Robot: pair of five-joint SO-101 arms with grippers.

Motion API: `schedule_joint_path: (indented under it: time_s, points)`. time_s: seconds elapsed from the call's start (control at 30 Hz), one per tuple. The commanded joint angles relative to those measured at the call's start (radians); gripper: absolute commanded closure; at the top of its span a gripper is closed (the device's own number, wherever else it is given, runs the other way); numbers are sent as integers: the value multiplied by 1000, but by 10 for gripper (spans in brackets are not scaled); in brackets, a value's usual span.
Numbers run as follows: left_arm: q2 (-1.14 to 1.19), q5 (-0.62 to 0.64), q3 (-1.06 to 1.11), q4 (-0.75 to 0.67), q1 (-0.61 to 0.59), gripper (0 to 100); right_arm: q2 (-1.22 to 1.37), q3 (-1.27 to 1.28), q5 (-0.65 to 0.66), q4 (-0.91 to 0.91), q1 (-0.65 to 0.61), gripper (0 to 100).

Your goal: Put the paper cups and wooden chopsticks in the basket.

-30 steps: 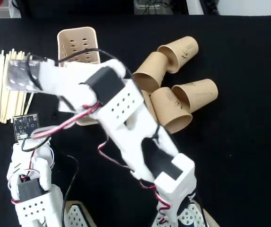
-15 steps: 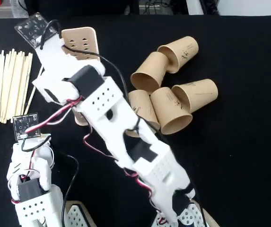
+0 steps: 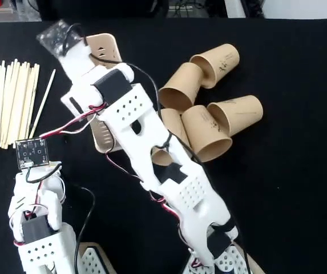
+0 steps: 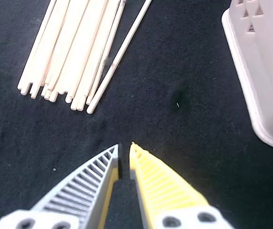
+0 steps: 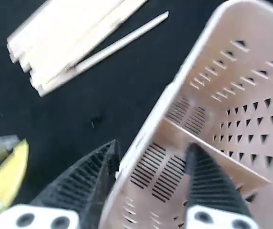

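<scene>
Five paper cups [image 3: 237, 113] lie on their sides in a bunch on the black table [image 3: 289, 200]. They are just beside the basket [image 3: 103, 45]. One cup is closest to the basket and is partly hidden under the big white arm. No cup is inside the basket.

The wooden chopsticks [image 3: 12, 103] lie flat in a neat row on the other side of the basket from the cups, a little way off. One loose stick [image 3: 42, 103] lies tilted between that row and the basket. It touches the row at one end, but not the basket. No sticks are in the basket.

The right arm stretches over the basket. The right gripper [image 5: 153, 148] is spread wide at the basket's open end. One black finger is outside the basket wall and the other is inside, near the thin wall that splits the basket in two. The basket's rim sits between them, close against the outer finger. The fingers are not squeezed together on it.

The left gripper [image 4: 124, 150] hangs over bare table, near the basket's side where the sticks are. Its grey and yellow fingers are pressed almost tip to tip, with a very thin gap between them. It holds nothing. The ends of the sticks are just ahead of its tips.
</scene>
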Motion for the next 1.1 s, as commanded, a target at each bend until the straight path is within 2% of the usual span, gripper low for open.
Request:
schedule_joint_path:
  time_s: [0.0,0.17,0.5,0.67,0.83,1.0,1.07]
  points:
    - [-9,3,18,6,-7,945,1,-19,187,51,25,880]
    - [-9,3,18,6,-7,945,1,-12,517,94,31,983]
    - [-9,3,18,6,-7,945,-85,-21,864,94,41,987]
    - [-9,3,18,6,-7,945,-159,16,934,94,75,987]
    - [-9,3,18,6,-7,945,-255,237,1046,94,61,987]
    - [-9,3,18,6,-7,945,-320,360,1011,94,58,971]
    - [-9,3,18,6,-7,945,-338,352,956,94,71,897]
